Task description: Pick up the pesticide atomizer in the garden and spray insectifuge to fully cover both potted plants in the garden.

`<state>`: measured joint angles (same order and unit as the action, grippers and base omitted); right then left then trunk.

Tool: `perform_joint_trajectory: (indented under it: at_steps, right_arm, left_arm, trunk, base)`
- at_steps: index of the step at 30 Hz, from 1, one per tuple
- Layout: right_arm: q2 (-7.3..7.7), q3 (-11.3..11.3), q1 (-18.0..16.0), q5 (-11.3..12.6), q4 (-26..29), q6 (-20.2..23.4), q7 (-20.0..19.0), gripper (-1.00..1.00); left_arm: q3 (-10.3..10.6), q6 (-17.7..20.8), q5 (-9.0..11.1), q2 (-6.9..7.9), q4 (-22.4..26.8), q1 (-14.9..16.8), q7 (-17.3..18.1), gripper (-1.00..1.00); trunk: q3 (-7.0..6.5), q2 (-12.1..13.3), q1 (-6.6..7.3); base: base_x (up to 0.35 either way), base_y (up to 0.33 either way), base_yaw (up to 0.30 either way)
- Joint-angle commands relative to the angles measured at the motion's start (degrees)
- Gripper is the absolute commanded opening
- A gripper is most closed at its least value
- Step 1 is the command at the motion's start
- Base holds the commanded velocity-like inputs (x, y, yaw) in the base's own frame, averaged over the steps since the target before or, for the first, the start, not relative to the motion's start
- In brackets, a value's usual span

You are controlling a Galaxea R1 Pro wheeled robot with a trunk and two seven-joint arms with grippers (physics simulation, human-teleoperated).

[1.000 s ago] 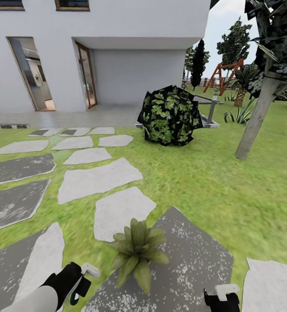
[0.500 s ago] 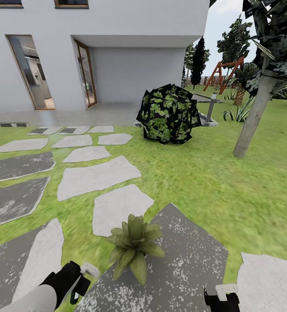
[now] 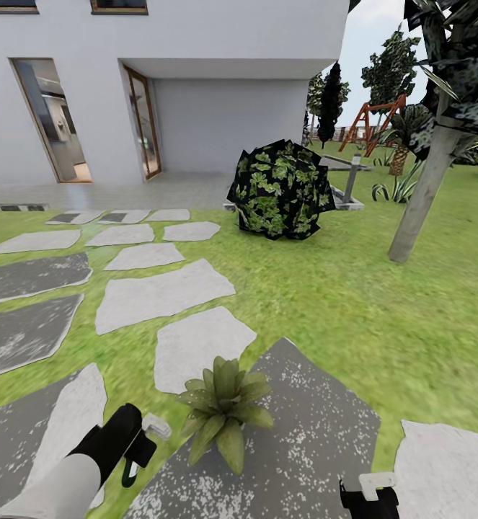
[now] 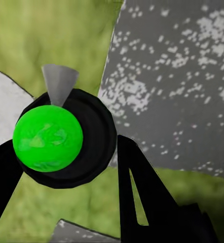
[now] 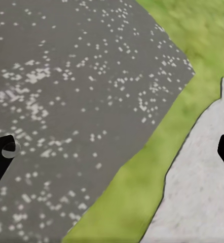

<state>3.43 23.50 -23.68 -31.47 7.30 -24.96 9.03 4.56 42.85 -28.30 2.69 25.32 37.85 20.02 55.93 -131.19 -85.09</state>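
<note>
In the head view my left gripper is shut on the pesticide atomizer, near a potted plant. This plant is a low rosette of pointed green leaves at the edge of a dark grey stone, just right of the gripper. The left wrist view shows the pesticide atomizer as a bright green body in a black collar with a grey nozzle tip, held between the black fingers. My right gripper hangs low at the right, open over stone and grass.
Pale stepping stones lead across the lawn to the white house and its door. A big dark leafy bush stands ahead, with a leaning tree trunk at the right and a red swing frame far behind.
My left arm has risen and pushed forward, bringing the atomizer closer to the plant. The whole view shifted slightly early on, then stayed still. The right gripper has not moved.
</note>
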Motion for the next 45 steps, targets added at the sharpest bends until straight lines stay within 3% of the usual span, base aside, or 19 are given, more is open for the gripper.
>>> perform_joint_trajectory:
  at_steps: [1, 4, 7, 9, 13, 18, 23, 29, 39, 45]
  right_arm:
    - [0.0, 0.3, -0.1, -0.6, -0.1, -0.2, 0.3, 1.0]
    - [0.06, 0.3, -0.1, -0.6, -0.1, -0.2, 0.3, 1.0]
    - [0.03, 0.3, -0.1, -0.6, -0.1, -0.2, 0.3, 1.0]
    - [0.05, 0.3, -0.1, -0.6, -0.1, -0.2, 0.3, 1.0]
    - [0.08, 0.3, -0.1, -0.7, -0.1, -0.2, 0.3, 1.0]
    - [0.17, 0.3, -0.1, -0.8, 0.0, -0.2, 0.3, 1.0]
    - [0.17, 0.3, -0.1, -0.8, 0.0, -0.2, 0.3, 1.0]
    - [0.17, 0.3, -0.1, -0.8, 0.0, -0.2, 0.3, 1.0]
    - [0.15, 0.3, -0.1, -0.7, 0.0, -0.2, 0.3, 1.0]
    - [0.09, 0.2, -0.1, -0.7, 0.0, -0.2, 0.3, 1.0]
  left_arm:
    - [0.4, 0.3, -0.5, 0.19, 0.4, -0.2, 0.6, -1.0]
    - [0.4, 0.2, -0.5, 0.63, 0.2, -0.5, 1.3, -1.0]
    - [0.6, 0.1, -0.7, 0.95, 0.1, -0.6, 4.2, -1.0]
    - [2.6, 0.1, -1.9, 1.33, 0.1, -0.6, 6.2, -1.0]
    - [4.5, 0.0, -3.5, 1.36, 0.0, -0.6, 6.8, -1.0]
    - [4.5, 0.5, -3.7, 1.11, 0.2, -0.4, 7.2, -1.0]
    - [4.7, 0.7, -4.3, 1.16, 0.6, 0.0, 13.0, -1.0]
    - [4.6, 0.8, -11.3, 1.23, 0.0, -0.5, 13.9, -1.0]
    - [4.4, 0.7, -12.0, 0.8, -0.3, -1.0, 13.5, -1.0]
    - [4.2, 0.5, -12.1, 1.25, -3.4, -2.0, 13.4, -1.0]
  trunk:
    - [0.05, 0.0, 0.01]
    - [0.08, 0.0, 0.01]
    - [0.16, 0.0, 0.01]
    - [0.22, 0.0, 0.01]
    - [0.24, 0.0, 0.01]
    - [0.24, 0.0, 0.01]
    - [0.24, 0.0, 0.01]
    - [0.24, 0.0, 0.01]
    - [0.24, 0.0, 0.01]
    - [0.24, 0.0, 0.01]
  base:
    - [0.0, 0.0, 0.006]
    - [0.0, 0.0, 0.122]
    - [0.0, 0.0, 0.22]
    - [0.0, 0.0, 0.178]
    - [0.0, 0.0, 0.041]
    - [0.0, 0.0, 0.002]
    - [0.0, 0.0, 0.0]
    - [0.002, -0.002, 0.0]
    - [0.07, -0.046, 0.0]
    - [0.0, 0.0, 0.0]
